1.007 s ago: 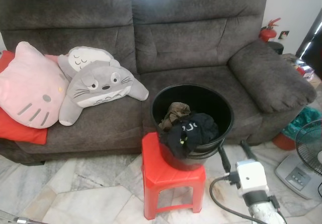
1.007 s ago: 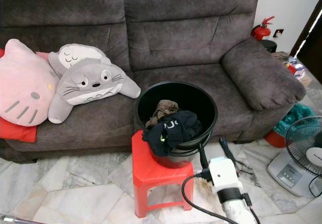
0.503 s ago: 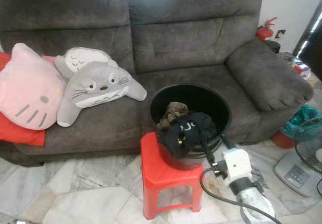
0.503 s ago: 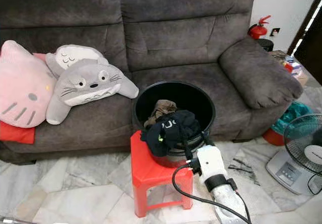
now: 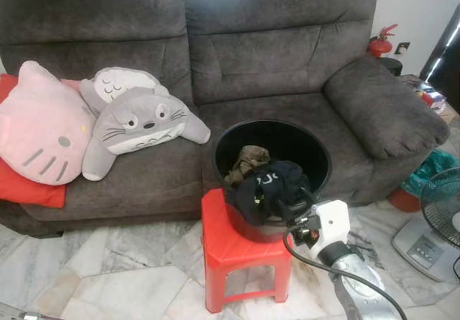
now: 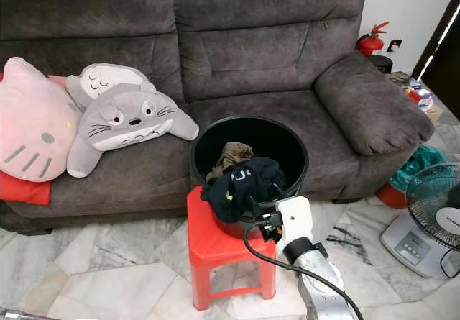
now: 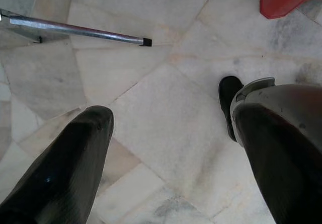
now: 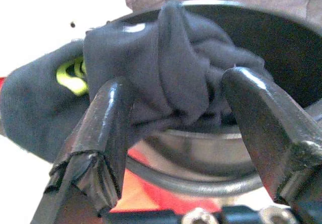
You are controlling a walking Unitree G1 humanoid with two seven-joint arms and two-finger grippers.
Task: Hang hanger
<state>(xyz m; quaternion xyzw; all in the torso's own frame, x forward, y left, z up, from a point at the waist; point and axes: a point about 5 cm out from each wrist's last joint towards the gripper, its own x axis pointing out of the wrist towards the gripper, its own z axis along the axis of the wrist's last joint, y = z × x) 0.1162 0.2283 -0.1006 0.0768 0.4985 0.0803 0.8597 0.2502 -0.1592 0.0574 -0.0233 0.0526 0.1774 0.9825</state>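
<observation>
At the front rim of the black bucket [image 5: 273, 176], the right pincer [image 8: 173, 133] has its two black fingers spread wide, one on each side of a bunch of dark cloth [image 5: 269, 189]. It is not squeezing yet. A second ago this arm was off to the right of the bucket, and half a second ago it was just beside the rim. Now it has come up to the cloth hanging over the rim, so I think a grab is next. No hanger can be made out, so hanging looks far off. A brown cloth [image 5: 248, 160] lies deeper in the bucket.

The left pincer [image 7: 166, 148] hangs low over the floor, fingers wide with nothing between them.

The bucket stands on a red stool [image 5: 233, 244]. The stool stands on a pale marble floor [image 5: 108, 277]. Behind is a grey sofa [image 5: 287, 54] with a pink cat pillow [image 5: 39, 133] and a grey plush toy [image 5: 140, 122]. A fan [image 5: 442, 208] stands on the right, and a red fire extinguisher [image 5: 379, 43] sits in the corner.
</observation>
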